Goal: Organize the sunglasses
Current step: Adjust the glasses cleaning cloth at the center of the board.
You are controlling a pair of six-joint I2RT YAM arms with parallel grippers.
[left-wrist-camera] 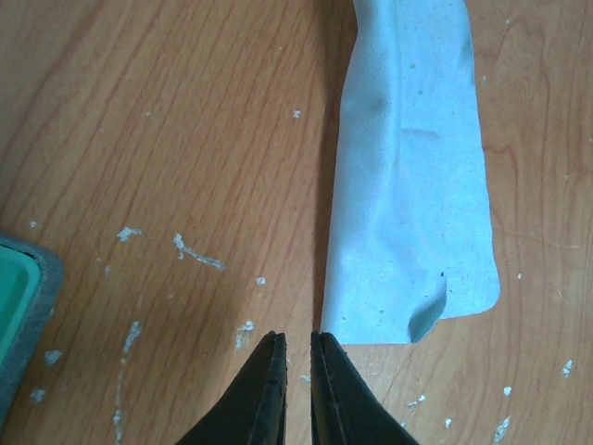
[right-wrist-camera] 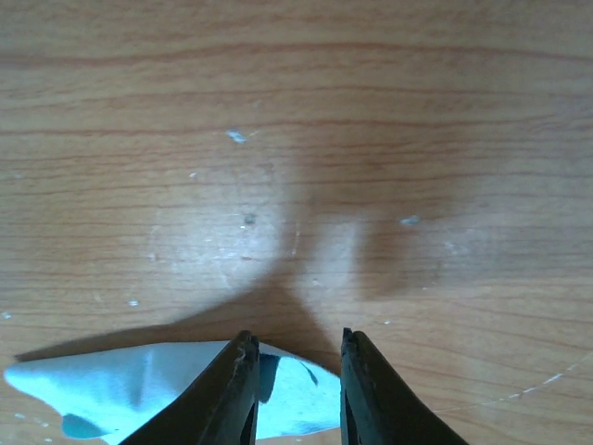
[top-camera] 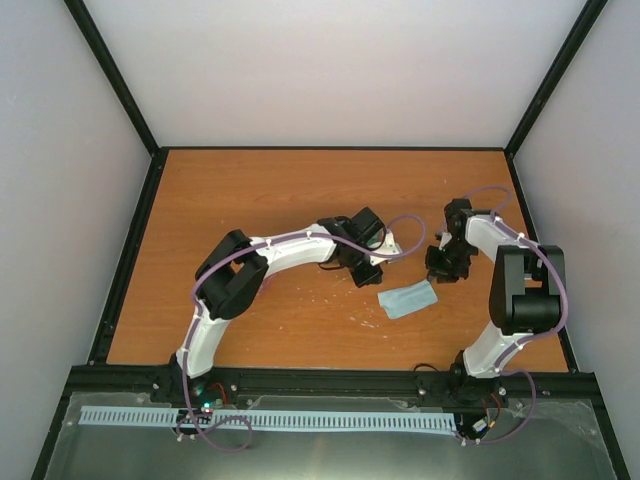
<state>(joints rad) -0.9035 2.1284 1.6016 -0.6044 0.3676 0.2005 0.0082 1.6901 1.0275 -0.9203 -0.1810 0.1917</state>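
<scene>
A bit of the pink sunglasses shows beside the left arm in the top view. A pale blue cloth (top-camera: 408,298) lies folded on the wooden table between my two grippers. In the left wrist view the cloth (left-wrist-camera: 408,185) is a long strip just ahead and right of my left gripper (left-wrist-camera: 296,338), whose jaws stand almost together with nothing between them. In the right wrist view my right gripper (right-wrist-camera: 295,341) is open, low over a corner of the cloth (right-wrist-camera: 139,394), which lies beneath its left finger. In the top view the left gripper (top-camera: 365,272) is left of the cloth and the right gripper (top-camera: 440,268) is above its right end.
A corner of the grey-blue case with a green inside (left-wrist-camera: 14,306) shows at the left edge of the left wrist view; in the top view it is partly hidden under the left arm. White specks dot the wood. Black rails edge the table (top-camera: 300,190).
</scene>
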